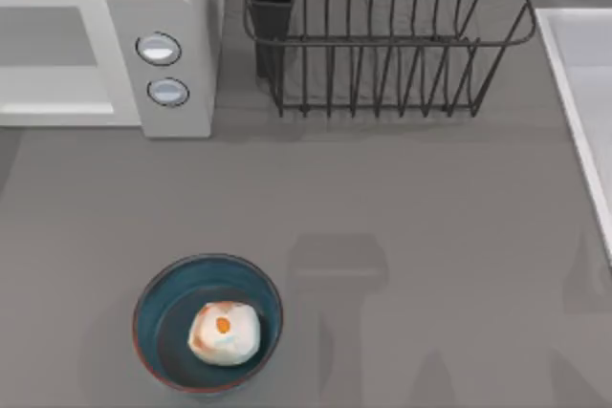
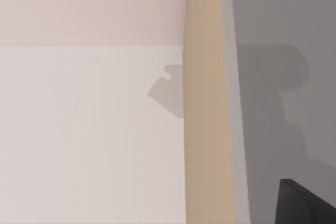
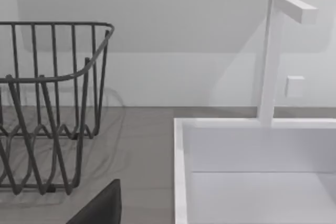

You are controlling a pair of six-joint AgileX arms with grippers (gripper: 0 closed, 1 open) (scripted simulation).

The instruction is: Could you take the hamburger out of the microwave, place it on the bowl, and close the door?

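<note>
Grippers: finger state cannot be told. Hamburger (image 1: 224, 332): lodged inside the bowl (image 1: 153, 295) at the table's near left; placement judged done. Microwave (image 1: 177, 26), far left: door (image 1: 48, 59) still open. Task judged not yet complete.

Left end effector (image 2: 310, 205), right end effector (image 3: 102, 208) look dark.

top view: looked straight down on the table (image 1: 402, 198)
right wrist view: low, faced wire rack (image 3: 47, 108), shared with top view (image 1: 382, 35)
left wrist view: close on pale surfaces
</note>
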